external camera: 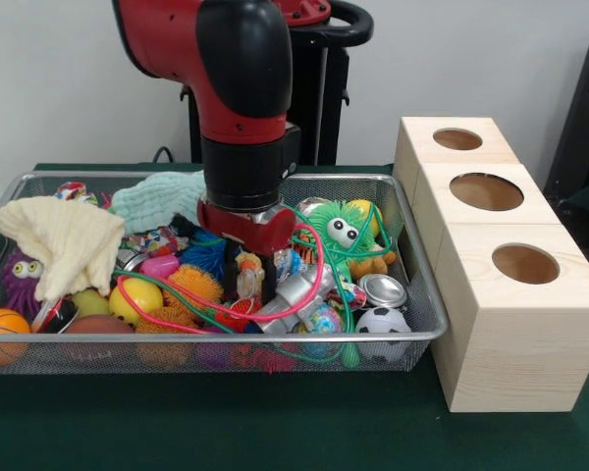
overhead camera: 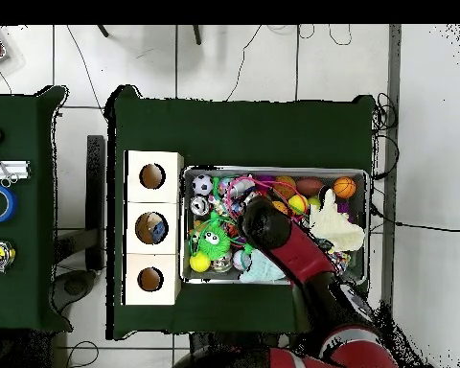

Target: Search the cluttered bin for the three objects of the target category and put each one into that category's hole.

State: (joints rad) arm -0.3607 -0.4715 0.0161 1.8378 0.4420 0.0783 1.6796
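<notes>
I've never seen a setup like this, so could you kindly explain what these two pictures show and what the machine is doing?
The machine is a red and black robot arm with a gripper at its end. One picture faces it from across the table; the other looks straight down from above. On the green table sits a wire-mesh bin heaped with toys: small balls, a green fuzzy creature, a yellow cloth, coloured cords. Beside it stand three wooden boxes, each with a round hole on top. The arm reaches down into the middle of the pile, with the gripper's fingers visible among the toys, but I cannot tell whether it holds anything.
</notes>
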